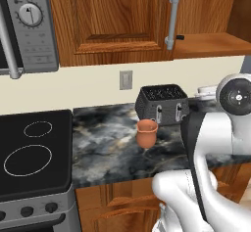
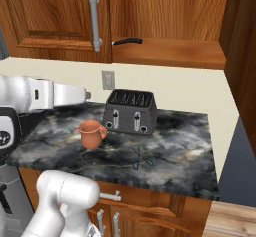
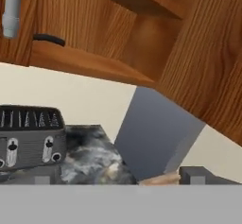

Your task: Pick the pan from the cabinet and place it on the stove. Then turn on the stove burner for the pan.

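Spreading along the cream wall, the dark marbled surface carries a black toaster, a small terracotta jug and a pair of scissors. Above it hangs the cabinet with one door closed and the right part open. To the left lies the stove with its largest white ring, the stove burner, bare, under a grey microwave. The end effector shows two dark tips near the bottom of the hand view, well apart, holding nothing. Of the pan, I see only the thin black handle sticking out on the cabinet shelf.
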{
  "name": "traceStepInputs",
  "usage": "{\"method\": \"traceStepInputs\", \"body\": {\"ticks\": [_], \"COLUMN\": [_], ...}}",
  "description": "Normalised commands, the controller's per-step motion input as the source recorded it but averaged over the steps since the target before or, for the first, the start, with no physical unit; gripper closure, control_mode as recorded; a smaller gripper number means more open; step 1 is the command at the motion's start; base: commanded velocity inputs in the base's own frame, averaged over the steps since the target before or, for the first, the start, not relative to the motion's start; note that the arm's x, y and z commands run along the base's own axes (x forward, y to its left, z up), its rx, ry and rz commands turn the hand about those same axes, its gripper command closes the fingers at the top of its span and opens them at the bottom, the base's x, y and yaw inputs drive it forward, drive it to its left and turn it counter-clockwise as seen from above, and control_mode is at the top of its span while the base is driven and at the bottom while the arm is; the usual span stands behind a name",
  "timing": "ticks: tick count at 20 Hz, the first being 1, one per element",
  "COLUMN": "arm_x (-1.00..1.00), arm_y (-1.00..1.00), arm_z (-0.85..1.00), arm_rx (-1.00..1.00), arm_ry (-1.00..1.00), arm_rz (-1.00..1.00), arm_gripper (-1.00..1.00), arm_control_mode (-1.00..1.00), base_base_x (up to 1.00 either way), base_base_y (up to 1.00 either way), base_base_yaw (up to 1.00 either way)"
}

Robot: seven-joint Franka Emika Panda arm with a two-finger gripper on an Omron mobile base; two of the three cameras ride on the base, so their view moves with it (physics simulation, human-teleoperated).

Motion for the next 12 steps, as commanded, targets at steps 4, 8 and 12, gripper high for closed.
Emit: {"method": "traceStepInputs", "body": {"ticks": [4, 8, 12], "arm_x": [0.51, 0.46, 0.44], "arm_y": [0.23, 0.25, 0.25], "arm_z": [0.14, 0.28, 0.32], "arm_rx": [0.14, 0.11, 0.09], "arm_ry": [-0.32, -0.26, -0.19], "arm_rz": [0.22, 0.18, 0.14], "arm_gripper": [-1.0, -1.0, -1.0], "arm_control_mode": [-1.0, -1.0, -1.0], "base_base_x": [0.0, 0.0, 0.0], "base_base_y": [0.0, 0.0, 0.0], "base_base_yaw": [0.0, 0.0, 0.0]}}
